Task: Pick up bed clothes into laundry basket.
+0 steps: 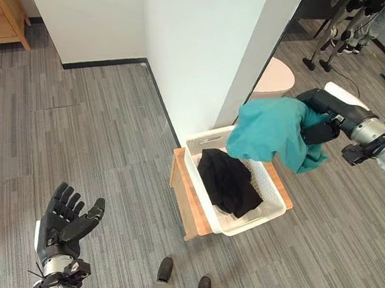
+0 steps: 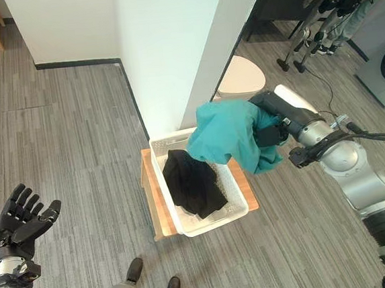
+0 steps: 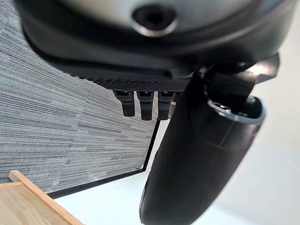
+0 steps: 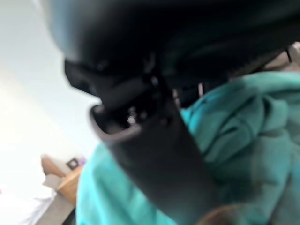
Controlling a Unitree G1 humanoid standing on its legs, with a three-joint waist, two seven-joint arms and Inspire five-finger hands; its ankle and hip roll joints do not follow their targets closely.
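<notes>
A low wooden stand (image 1: 187,202) sits on the grey floor (image 1: 98,145); a white basket (image 1: 212,142) rests on it.

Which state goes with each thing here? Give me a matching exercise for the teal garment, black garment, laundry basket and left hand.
Things:
1. teal garment
2. black garment
3. laundry basket
4. left hand

States:
A. lying inside the basket
B. open, holding nothing, over the floor
C. held by the right hand above the basket
D. standing on a wooden stand

Pairs: 1-C, 2-A, 3-D, 4-B
</notes>
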